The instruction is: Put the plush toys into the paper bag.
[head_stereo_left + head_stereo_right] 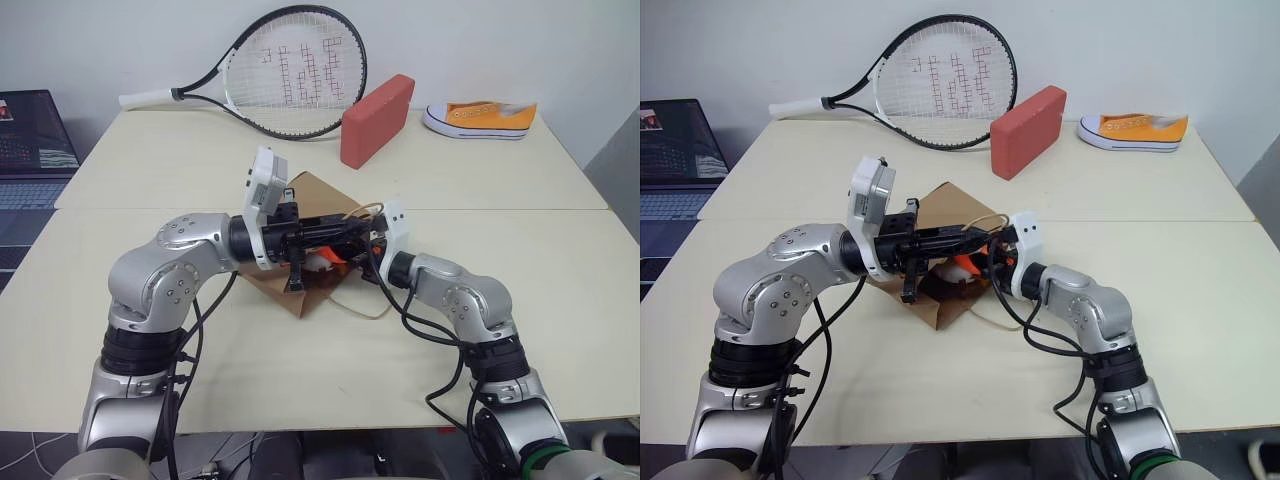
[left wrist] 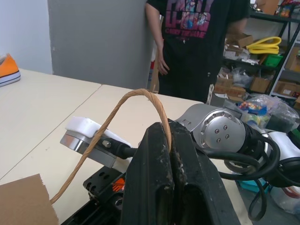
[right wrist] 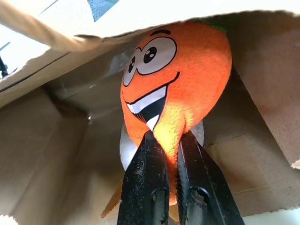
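1. My left pincer is pressed together on a tan handle of the bag, holding it up above the bench.
2. The bag lies mid-bench between my two arms, its mouth facing my right arm.
3. The carrot is inside the bag's mouth, with something white just behind it.
4. My right pincer pinches the carrot's narrow end, its fingers slightly apart around it.
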Controlling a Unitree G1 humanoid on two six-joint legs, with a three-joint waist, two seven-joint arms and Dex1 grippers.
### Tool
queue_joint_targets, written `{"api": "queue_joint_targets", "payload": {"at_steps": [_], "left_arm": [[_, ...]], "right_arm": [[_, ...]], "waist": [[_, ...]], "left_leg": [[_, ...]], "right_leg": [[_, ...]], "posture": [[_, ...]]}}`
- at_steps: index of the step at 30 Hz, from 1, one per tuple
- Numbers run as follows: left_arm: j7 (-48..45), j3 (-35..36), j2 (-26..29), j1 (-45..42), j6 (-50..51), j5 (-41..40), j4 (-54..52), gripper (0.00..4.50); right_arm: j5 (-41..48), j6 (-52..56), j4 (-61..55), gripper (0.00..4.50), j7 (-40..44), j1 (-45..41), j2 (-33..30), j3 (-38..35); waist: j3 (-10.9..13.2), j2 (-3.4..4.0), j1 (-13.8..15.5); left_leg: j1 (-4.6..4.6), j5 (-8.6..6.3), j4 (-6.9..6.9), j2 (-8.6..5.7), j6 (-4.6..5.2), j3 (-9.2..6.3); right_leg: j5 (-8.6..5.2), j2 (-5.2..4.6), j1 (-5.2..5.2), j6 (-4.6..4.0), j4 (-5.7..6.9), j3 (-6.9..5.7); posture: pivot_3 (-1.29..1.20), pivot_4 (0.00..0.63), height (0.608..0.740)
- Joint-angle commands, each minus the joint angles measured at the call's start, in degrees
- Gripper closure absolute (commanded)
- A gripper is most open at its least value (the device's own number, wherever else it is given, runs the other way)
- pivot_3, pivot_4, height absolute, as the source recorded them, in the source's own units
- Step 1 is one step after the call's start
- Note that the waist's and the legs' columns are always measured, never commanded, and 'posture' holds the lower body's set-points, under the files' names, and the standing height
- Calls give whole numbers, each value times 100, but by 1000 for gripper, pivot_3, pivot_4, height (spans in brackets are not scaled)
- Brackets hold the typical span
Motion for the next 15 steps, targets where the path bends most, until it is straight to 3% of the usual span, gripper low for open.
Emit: {"api": "queue_joint_targets", "payload": {"at_steps": [1, 10, 15], "left_arm": [[-7, 49, 54, -36, -8, -81, -187, 4500], [81, 126, 91, -72, -75, 4, -37, 4500], [144, 139, 87, -75, -95, 4, -40, 4500]], "right_arm": [[-23, -135, -218, 3311, -16, -100, 70, -64], [-73, -38, -660, 24, 35, 60, -39, -24], [18, 151, -1033, 24, 157, 128, -269, 10]], "waist": [[0, 0, 0], [1, 1, -1], [1, 1, -1]], "left_leg": [[0, 0, 0, 0, 0, 0], [1, 0, -1, 0, 0, -2], [1, 0, -1, 0, 0, -2]], "right_leg": [[0, 0, 0, 0, 0, 0], [0, 0, 0, 0, 1, -1], [-2, 0, 0, -4, 0, -1]], "posture": [[0, 150, 740], [0, 150, 740], [0, 150, 740]]}}
